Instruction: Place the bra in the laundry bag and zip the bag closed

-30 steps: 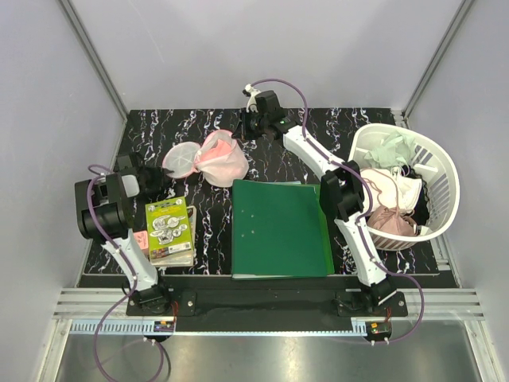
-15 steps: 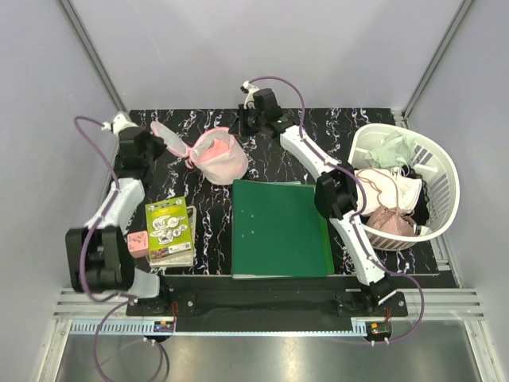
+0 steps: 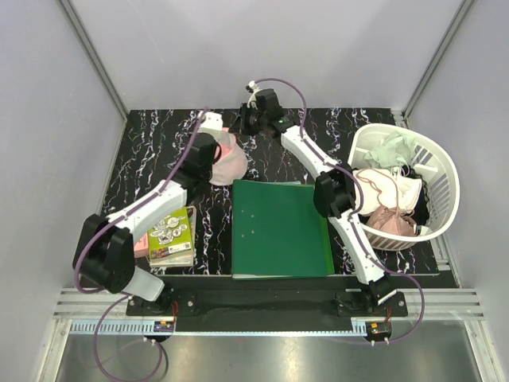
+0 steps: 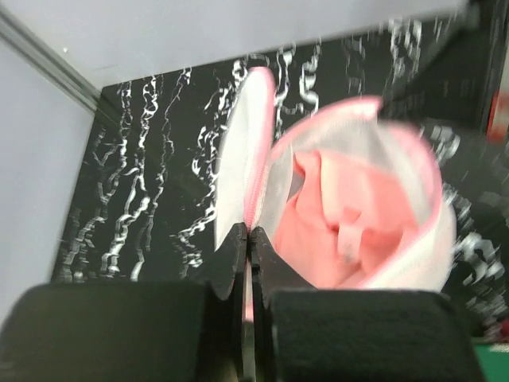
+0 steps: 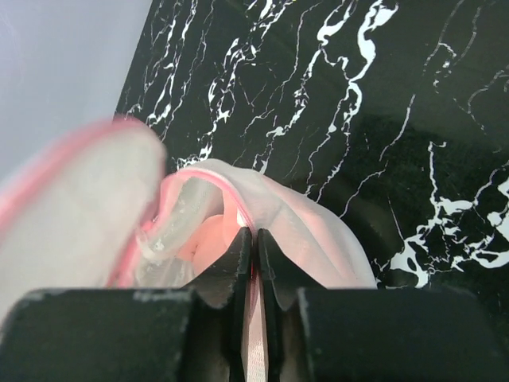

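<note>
Presently: laundry bag (image 3: pixel 227 159), far side of tabletop (image 3: pixel 155 147), left of centre, mouth open, flap raised; pink bra (image 4: pixel 350 231) apparently inside. Left claw (image 4: pixel 249 236) pinched on the pink rim; right claw (image 5: pixel 254 237) pinched on its far mesh edge. Step judged: folding the flap over. Next calls for one claw anchoring, the other drawing the zip round. Surface: black marbled; green folder (image 3: pixel 280 227) beside, white basket (image 3: pixel 453 179) at right. Room: grey walls.

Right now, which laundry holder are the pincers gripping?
The small pink-rimmed mesh bag at the back: the left pincer and the right pincer both pinch its pink edge. The white slatted basket at the right stands untouched.
</note>
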Controlling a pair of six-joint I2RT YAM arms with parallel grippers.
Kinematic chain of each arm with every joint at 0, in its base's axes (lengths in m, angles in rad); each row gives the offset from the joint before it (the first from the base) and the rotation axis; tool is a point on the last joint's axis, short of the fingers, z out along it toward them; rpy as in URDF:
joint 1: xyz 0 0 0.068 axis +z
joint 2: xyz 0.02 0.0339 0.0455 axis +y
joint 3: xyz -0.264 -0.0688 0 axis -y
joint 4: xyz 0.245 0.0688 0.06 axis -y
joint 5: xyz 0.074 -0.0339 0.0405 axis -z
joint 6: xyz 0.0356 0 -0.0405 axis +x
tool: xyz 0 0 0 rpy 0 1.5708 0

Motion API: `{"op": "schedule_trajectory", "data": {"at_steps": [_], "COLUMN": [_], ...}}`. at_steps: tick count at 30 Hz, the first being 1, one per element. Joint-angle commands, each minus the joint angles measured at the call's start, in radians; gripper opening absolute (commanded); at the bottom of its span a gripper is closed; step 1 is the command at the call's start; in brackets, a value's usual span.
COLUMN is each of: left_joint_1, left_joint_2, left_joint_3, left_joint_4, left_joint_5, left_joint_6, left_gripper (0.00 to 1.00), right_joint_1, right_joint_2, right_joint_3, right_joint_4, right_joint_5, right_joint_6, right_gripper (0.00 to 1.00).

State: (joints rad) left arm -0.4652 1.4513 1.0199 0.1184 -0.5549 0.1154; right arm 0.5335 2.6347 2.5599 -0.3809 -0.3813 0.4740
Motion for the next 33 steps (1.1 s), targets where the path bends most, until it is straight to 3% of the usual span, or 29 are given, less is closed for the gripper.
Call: {"op": "schedule_trajectory", "data": {"at_steps": [1,7,10,11,12,13,17,19,21,24,26,28,33], "left_joint_1": [-0.055,-0.084,-0.084,-0.084,-0.081,-0.076,0.057,0.129,0.270,0.457,0.561,0.617,0.675], "left_joint_2": [0.017,0.024,0.029,0.017,0.009,0.000,-0.069,-0.086,-0.068,0.058,0.203,0.292,0.478], "left_joint_3": [0.046,0.043,0.071,0.074,0.074,0.083,0.129,0.166,0.187,0.247,0.314,0.316,0.334], "left_joint_4": [0.052,0.040,-0.022,-0.037,-0.051,-0.084,-0.197,-0.236,-0.234,-0.217,-0.233,-0.125,0.162], "left_joint_5": [-0.036,0.110,0.188,0.222,0.301,0.344,0.643,0.797,0.959,1.213,1.271,1.401,1.537], "left_joint_6": [0.196,0.214,0.202,0.201,0.199,0.193,0.058,-0.037,-0.112,-0.276,-0.383,-0.532,-0.680], "left_gripper": [0.00,0.00,0.23,0.36,0.56,0.67,0.89,0.91,0.95,0.97,0.98,0.99,0.99], "right_joint_1": [-0.050,-0.115,-0.141,-0.154,-0.162,-0.168,-0.175,-0.170,-0.159,-0.132,-0.092,-0.052,0.016], "right_joint_2": [-0.031,-0.091,-0.149,-0.166,-0.183,-0.224,-0.349,-0.401,-0.435,-0.499,-0.513,-0.512,-0.495], "right_joint_3": [0.048,0.011,0.002,-0.007,-0.018,-0.032,-0.221,-0.285,-0.392,-0.533,-0.591,-0.630,-0.765], "right_joint_4": [0.042,-0.016,-0.091,-0.111,-0.148,-0.162,-0.171,-0.164,-0.110,0.009,0.052,0.140,0.363], "right_joint_5": [-0.076,-0.103,-0.081,-0.076,-0.061,-0.054,-0.048,-0.076,-0.128,-0.186,-0.215,-0.269,-0.285], "right_joint_6": [0.110,0.172,0.141,0.126,0.089,0.071,-0.011,-0.035,-0.037,-0.046,-0.043,-0.011,0.126], "right_gripper": [0.19,0.34,0.41,0.45,0.46,0.47,0.53,0.54,0.56,0.59,0.65,0.72,0.88]}}
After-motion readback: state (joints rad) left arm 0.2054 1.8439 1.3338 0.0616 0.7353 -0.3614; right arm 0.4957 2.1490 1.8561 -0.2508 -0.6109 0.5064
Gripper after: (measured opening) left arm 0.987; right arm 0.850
